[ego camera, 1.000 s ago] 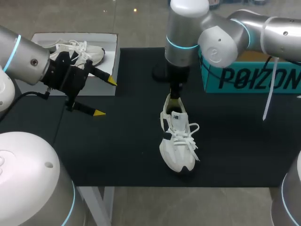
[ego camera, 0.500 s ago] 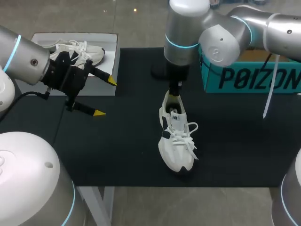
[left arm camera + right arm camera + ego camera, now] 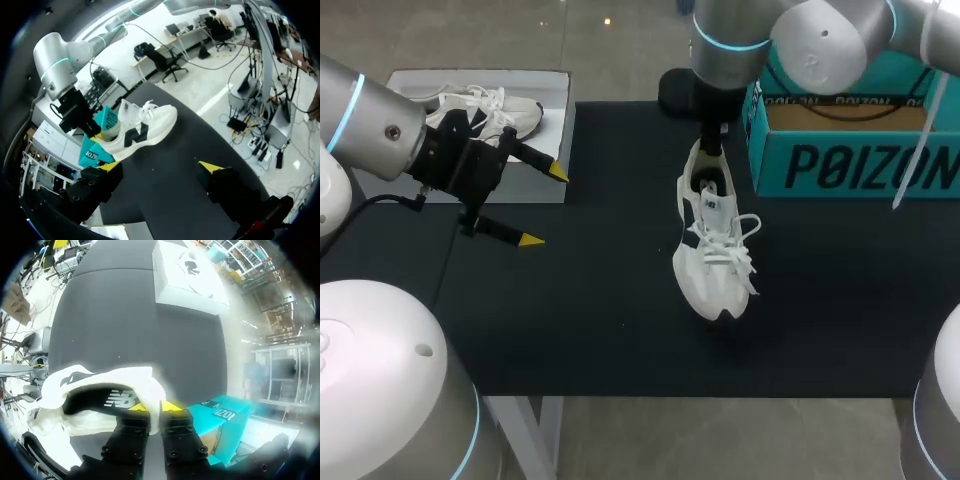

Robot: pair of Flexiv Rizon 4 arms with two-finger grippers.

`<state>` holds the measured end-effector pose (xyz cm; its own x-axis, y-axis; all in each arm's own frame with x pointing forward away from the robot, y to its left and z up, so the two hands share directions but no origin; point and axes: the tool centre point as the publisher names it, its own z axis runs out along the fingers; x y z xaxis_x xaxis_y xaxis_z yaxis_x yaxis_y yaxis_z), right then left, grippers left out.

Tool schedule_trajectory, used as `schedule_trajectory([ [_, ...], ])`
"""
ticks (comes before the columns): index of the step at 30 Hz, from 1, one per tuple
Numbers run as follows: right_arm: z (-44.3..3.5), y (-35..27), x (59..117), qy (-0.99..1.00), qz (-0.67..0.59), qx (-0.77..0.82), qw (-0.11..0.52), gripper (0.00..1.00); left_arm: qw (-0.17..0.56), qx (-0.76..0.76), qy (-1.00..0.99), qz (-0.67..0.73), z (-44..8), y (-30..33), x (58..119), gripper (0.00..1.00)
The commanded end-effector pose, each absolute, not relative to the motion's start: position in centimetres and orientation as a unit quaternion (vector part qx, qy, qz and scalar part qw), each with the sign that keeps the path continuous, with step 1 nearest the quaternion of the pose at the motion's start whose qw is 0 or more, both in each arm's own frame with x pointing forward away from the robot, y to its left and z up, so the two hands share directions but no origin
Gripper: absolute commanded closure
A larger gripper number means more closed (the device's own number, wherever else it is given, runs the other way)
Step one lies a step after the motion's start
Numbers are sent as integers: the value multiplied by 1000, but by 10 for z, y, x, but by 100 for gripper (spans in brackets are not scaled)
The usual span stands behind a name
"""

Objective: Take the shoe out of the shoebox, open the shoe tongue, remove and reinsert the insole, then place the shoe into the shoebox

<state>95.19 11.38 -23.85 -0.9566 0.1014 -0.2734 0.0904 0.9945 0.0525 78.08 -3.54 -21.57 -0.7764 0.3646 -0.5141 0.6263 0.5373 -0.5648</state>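
The left tool [image 3: 544, 206] hung at the table's left, fingers apart. The right tool [image 3: 712, 148] was clamped on the heel of the shoe [image 3: 715, 250], mid-table. Probably the boxing step; next it needed carrying right over the shoebox [image 3: 850, 165].

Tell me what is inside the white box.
A white shoe with dark trim lies in the white box. The left arm covers one end of the shoe and the box's near corner, so anything lying there cannot be seen.
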Motion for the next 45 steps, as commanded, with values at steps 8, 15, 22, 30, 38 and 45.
schedule_trajectory([
  [8,-159,62,992,985,5,94,142,100,169,288,861,-383,-215,-36,780,0],
  [15,-140,16,1019,979,2,147,143,100,169,288,861,-383,-215,-36,780,0],
  [22,-134,6,1021,978,15,157,139,100,169,288,861,-383,-215,-36,780,0],
  [30,-134,6,1021,978,15,157,139,100,169,288,861,-383,-215,-36,780,0],
  [38,-134,6,1021,978,15,157,139,100,169,288,861,-383,-215,-36,780,0],
  [45,-130,-4,1024,976,13,170,134,100,169,288,861,-383,-215,-36,780,0],
])
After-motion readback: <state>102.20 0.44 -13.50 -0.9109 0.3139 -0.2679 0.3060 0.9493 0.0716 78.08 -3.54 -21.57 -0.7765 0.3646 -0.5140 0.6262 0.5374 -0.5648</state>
